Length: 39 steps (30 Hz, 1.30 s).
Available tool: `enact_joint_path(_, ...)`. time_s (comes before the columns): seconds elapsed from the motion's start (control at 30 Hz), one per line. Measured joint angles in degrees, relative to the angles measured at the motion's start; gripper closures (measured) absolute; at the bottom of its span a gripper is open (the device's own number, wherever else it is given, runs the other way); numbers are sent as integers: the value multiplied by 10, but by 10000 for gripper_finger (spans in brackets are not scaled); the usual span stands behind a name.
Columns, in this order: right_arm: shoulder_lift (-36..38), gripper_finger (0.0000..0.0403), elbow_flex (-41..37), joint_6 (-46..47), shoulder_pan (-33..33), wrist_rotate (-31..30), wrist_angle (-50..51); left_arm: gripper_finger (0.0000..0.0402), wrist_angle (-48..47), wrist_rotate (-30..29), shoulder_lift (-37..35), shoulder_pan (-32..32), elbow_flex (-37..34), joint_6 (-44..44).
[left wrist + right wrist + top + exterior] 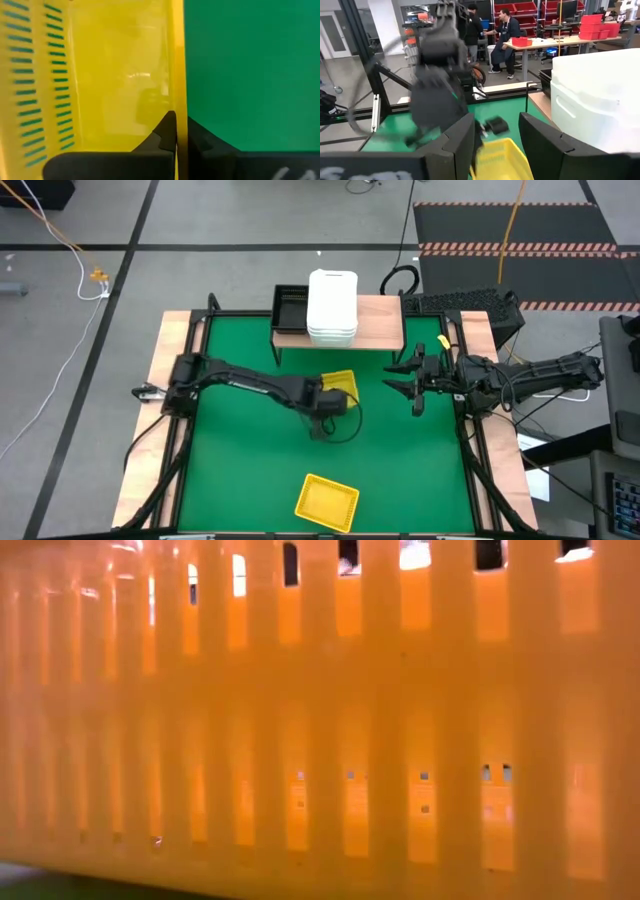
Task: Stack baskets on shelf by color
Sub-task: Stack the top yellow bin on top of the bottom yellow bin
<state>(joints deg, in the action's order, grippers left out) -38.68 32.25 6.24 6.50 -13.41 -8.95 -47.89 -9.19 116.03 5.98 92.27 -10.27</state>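
My left gripper (328,402) is over the middle of the table, shut on a yellow mesh basket (341,384) just in front of the shelf (380,322). In the left wrist view the gripper (178,125) straddles that basket's (120,75) wall. A second yellow basket (327,500) lies flat near the table's near edge, and its mesh wall (320,720) fills the low view. A stack of white baskets (332,305) and a black basket (290,305) rest on the shelf board. My right gripper (405,385) waits open to the right of the held basket (500,155). My left gripper pinches a side wall of the yellow basket at its rim (179,107), with one finger (166,131) inside the basket and the other (200,136) outside. The fingers come from above, pointing down. Whether the basket's bottom is clear of the table cannot be told.
The shelf stands at the table's far edge, its right end (385,310) bare beside the white stack (600,100). Green table (250,470) lies open between the two yellow baskets. Wooden strips (160,400) line the sides. People stand in the room behind (507,35).
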Motion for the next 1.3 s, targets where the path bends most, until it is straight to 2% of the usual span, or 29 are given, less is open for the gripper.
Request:
enact_joint_path(0.1,0,255,0,0,0,0,0,396,-4,-1,-47,43,0,6)
enact_joint_path(0.2,0,255,0,0,0,0,0,397,-3,53,-95,99,1,36)
enact_joint_path(0.3,0,255,0,-2,0,0,1,398,33,68,-118,159,2,37)
enact_joint_path(0.4,0,255,0,0,0,0,1,397,97,65,-115,214,2,36)
enact_joint_path(0.57,0,255,0,9,0,0,-10,397,185,64,-68,273,2,30)
enact_joint_path(0.87,0,255,0,9,0,0,-15,393,161,63,-17,283,1,-96)
enact_joint_path(1.17,0,255,0,2,0,0,-14,346,146,135,-17,272,1,-129)
enact_joint_path(1.3,0,255,0,2,0,0,-14,318,146,137,-17,265,1,-141)
